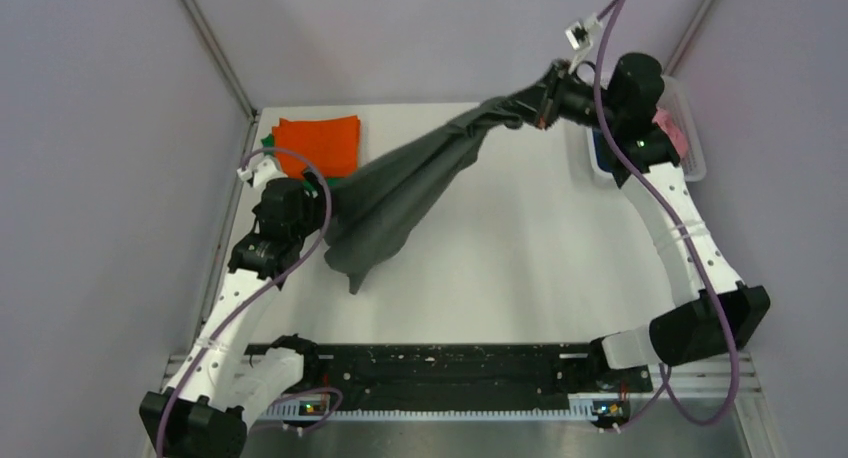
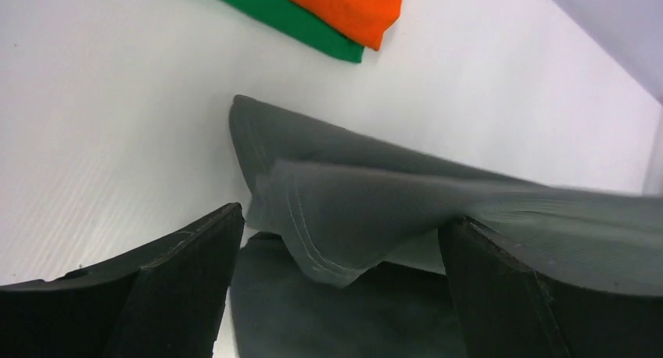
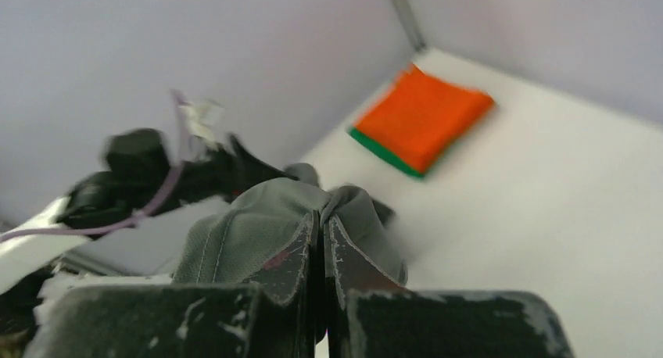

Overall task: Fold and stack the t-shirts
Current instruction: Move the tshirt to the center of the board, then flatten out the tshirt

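White table [image 1: 520,258] under pale lilac walls, and we take our bearings from the orange shirt [image 1: 318,143], folded flat into a neat rectangle at the far left corner. Under it lies a green shirt [image 1: 268,138], just a thin edge peeking out on its left side.

Over to the right pincer [image 3: 322,225], well apart from the orange shirt on the far right: clenched tight, its two scuffed black fingers [image 3: 291,256] pressed together with a bunched wad of the dark grey shirt [image 1: 400,193] pinched between them. That cloth is soft and matte, gathered into a tight neck at the grip, then fanning out into long diagonal folds that run back towards the orange shirt. Its lower end droops to a limp point on the table, nearer the arm bases than the orange shirt.

Now the left pincer [image 1: 318,186], just in front of the orange shirt: wide open, both dark wedge-shaped fingers [image 2: 188,280] spread far apart. A stitched hem of the grey shirt sags between them, a rounded fold with a visible seam line, and neither finger clamps it.

Farthest from the orange shirt, behind the right arm, a white basket [image 1: 697,148] holds a crumpled pink shirt [image 1: 668,126]
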